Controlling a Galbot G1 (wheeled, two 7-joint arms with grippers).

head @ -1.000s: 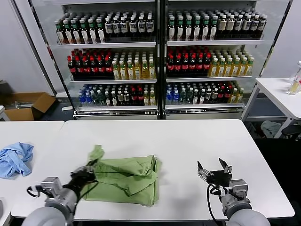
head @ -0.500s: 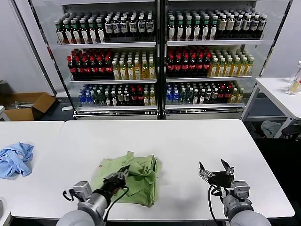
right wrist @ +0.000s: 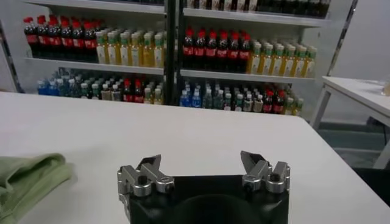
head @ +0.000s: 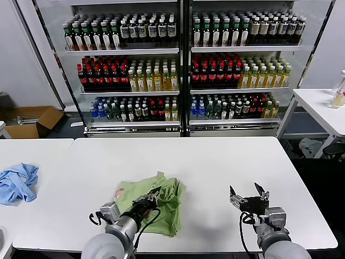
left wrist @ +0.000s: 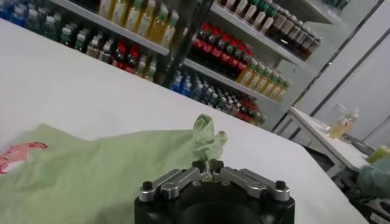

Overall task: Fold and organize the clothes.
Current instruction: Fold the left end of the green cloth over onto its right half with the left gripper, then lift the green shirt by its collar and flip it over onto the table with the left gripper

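The shirt lies bunched on the table, its print showing. Over its middle, the left gripper pinches a thin tuft of shirt fabric. That small bite may slip free, dropping the fold crooked. Well right of the shirt, the right gripper hovers with fingers spread, empty.
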